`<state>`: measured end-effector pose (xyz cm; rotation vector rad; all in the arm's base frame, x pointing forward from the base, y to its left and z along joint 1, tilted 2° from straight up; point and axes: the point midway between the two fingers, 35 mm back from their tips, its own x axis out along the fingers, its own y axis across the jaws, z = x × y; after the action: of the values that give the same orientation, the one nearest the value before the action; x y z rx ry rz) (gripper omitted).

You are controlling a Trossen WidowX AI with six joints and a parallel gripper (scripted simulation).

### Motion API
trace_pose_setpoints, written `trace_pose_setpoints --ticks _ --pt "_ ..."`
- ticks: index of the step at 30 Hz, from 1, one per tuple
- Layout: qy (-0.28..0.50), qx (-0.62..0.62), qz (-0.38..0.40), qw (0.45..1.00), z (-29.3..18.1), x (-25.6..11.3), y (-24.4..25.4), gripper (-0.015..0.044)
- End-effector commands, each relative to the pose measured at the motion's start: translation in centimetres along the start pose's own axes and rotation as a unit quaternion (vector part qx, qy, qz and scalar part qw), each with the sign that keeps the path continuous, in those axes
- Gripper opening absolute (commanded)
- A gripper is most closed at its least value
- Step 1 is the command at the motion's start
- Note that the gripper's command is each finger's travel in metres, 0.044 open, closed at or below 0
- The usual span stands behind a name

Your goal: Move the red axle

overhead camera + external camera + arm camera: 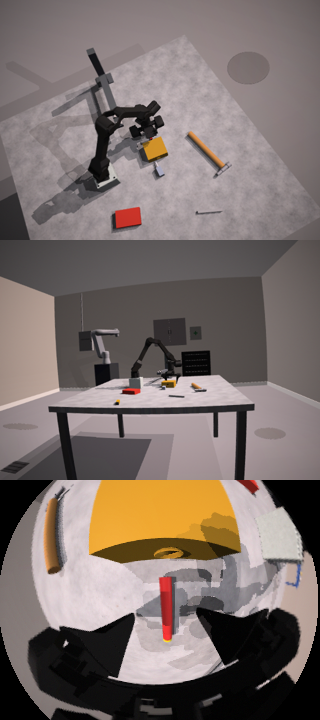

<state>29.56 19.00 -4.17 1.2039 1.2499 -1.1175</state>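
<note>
Counter (245, 165) (152, 409) (105, 587): mottled pale grey top, dark edge, four dark legs visible in the exterior view. Room: grey-brown back wall (124, 309); on it, a two-door cabinet (162, 331) and a green-cross panel (195, 329). Below stands a black slatted unit (183, 364). A pale second arm (99, 344) stands on a dark pedestal (102, 373).

Pose: the black arm (102, 144) (143, 353) rises from its base, arches over at the elbow and drops to the end effector (146, 127) (171, 380) (166, 612), which points downward. End effector released, fingers wide apart, nothing gripped; they stand either side of the axle in the wrist view.

Count:
- 1 red axle (151, 138) (166, 605), yellow-tipped, outside the beam, its length in line with the bore. Contact with the counter: cannot tell.
- 1 orange beam (155, 148) (171, 383) (165, 515), on the counter.
- 1 hammer (206, 149) (195, 386) (52, 535), lying flat.
- 1 red block (128, 217) (131, 391) (248, 485).
- 1 thin dark rod (209, 212) (176, 396).
- 1 small pale-blue block (159, 171) (163, 387), near the beam.
- 1 small yellow-and-black piece (117, 402).

V-blocks: not identifiable with certainty.
</note>
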Motion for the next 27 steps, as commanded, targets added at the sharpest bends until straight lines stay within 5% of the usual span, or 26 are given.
trace_pose_setpoints --ticks 1,3,18,27 --pt "-0.001 -0.001 -0.001 1.000 0.04 0.16 -0.07 0.0440" --pt "-0.001 -0.001 -0.001 1.000 0.04 0.16 -0.07 0.0440" --pt "0.000 0.000 0.000 1.000 0.01 0.01 -0.01 0.0046" --pt "0.000 0.000 0.000 1.000 -0.01 -0.11 0.02 0.0000"
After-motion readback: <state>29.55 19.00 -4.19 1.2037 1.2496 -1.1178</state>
